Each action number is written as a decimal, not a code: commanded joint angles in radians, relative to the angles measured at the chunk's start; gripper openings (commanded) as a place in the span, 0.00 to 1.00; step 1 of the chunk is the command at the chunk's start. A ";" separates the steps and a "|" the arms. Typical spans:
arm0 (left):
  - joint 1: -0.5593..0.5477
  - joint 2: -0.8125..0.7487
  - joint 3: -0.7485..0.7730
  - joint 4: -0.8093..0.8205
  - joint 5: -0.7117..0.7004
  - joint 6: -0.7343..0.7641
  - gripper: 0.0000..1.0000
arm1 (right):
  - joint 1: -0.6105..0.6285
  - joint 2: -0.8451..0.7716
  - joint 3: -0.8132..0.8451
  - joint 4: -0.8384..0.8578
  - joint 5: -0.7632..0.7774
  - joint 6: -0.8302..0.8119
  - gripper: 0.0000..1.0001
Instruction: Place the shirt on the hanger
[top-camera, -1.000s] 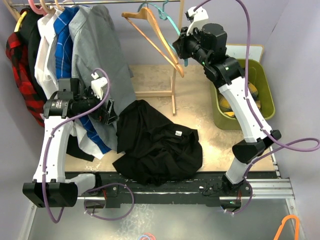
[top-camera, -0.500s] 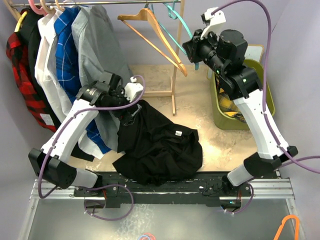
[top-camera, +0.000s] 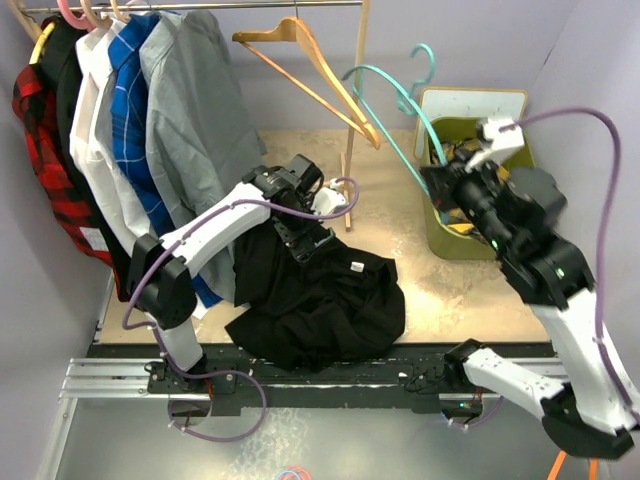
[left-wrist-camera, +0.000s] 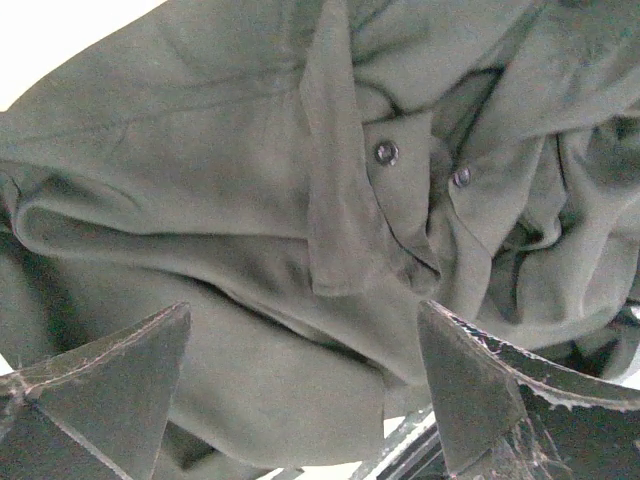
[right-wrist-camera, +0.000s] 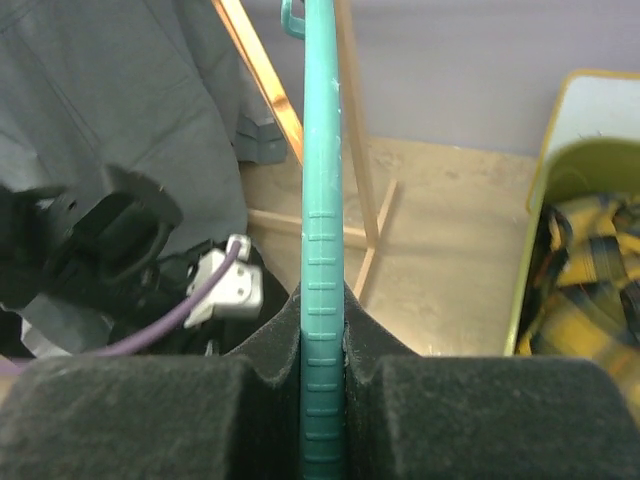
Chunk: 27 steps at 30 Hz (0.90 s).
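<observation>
The black shirt (top-camera: 320, 295) lies crumpled on the table, a small white label showing on it. My left gripper (top-camera: 312, 238) is open just above the shirt's upper edge. In the left wrist view the shirt (left-wrist-camera: 330, 200) fills the frame, its collar and buttons showing, with both fingers spread over the fabric and nothing between them. My right gripper (top-camera: 448, 185) is shut on the teal hanger (top-camera: 395, 105) and holds it in the air, off the rail, its hook up near the green bin. In the right wrist view the hanger (right-wrist-camera: 322, 280) runs straight up between the pads.
A rail at the top left holds several hung shirts, the grey shirt (top-camera: 200, 110) nearest my left arm. A wooden hanger (top-camera: 310, 70) hangs on the rail by a wooden stand (top-camera: 350, 160). A green bin (top-camera: 485, 190) with a yellow plaid garment stands at the right.
My right gripper has pulled the teal hanger off the rail and moved right and down with it. My left arm has swung right from the hung clothes to over the black shirt.
</observation>
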 joint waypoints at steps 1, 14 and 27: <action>-0.007 0.051 0.112 0.035 -0.030 -0.049 0.94 | -0.003 -0.188 -0.096 -0.107 0.114 0.094 0.00; -0.057 0.191 0.115 0.069 -0.038 -0.052 0.85 | -0.003 -0.468 -0.293 -0.485 0.024 0.351 0.00; -0.058 0.227 0.090 0.063 -0.006 -0.048 0.00 | -0.006 -0.594 -0.339 -0.616 -0.193 0.388 0.00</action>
